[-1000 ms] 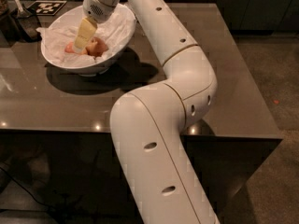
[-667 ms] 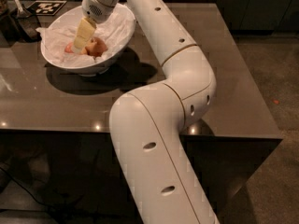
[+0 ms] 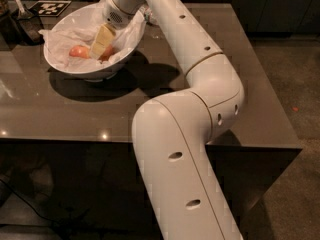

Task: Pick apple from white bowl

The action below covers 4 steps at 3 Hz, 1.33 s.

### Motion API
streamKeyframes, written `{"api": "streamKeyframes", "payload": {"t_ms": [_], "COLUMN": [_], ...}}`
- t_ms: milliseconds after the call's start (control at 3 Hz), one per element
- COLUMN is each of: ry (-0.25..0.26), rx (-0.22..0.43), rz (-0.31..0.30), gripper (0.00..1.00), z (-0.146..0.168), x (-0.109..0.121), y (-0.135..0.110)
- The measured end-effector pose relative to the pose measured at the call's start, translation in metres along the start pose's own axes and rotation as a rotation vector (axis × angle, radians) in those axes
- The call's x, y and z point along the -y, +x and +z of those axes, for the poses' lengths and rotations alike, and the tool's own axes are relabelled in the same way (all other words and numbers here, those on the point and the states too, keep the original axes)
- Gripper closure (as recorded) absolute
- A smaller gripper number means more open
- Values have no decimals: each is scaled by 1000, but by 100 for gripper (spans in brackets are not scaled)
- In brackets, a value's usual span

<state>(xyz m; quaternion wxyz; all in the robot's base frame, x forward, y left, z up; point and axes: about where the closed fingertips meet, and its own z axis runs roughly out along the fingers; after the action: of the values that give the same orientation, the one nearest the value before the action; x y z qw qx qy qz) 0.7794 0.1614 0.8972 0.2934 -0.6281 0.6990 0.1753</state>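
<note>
The white bowl [image 3: 60, 64] stands on the dark table at the back left, lined with crumpled white paper [image 3: 65, 38]. A reddish-pink apple [image 3: 77, 51] lies in the bottom of it. My gripper [image 3: 101, 44] reaches down from the upper right into the middle of the bowl. Its cream-coloured tip is right against the apple and covers its right part. A bit of red shows on the gripper's right side too.
The glossy brown table [image 3: 150, 99] runs to a front edge and a right edge. A black-and-white marker tag [image 3: 48, 7] lies behind the bowl. Dark objects [image 3: 17, 21] stand at the far left. My own white arm [image 3: 200, 84] crosses the table's middle.
My gripper has sunk slightly deeper into the bowl and moved to the right. The bowl has not moved.
</note>
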Motion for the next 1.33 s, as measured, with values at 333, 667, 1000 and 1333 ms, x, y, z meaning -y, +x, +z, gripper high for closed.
{"api": "streamKeyframes", "payload": {"t_ms": [333,667,1000,1333], "ry": [0,0,0,0], "rx": [0,0,0,0], "rz": [0,0,0,0], "gripper": [0,19,43,38], "z": [0,0,0,1], "x": [0,0,0,0], "y": [0,0,0,0]}}
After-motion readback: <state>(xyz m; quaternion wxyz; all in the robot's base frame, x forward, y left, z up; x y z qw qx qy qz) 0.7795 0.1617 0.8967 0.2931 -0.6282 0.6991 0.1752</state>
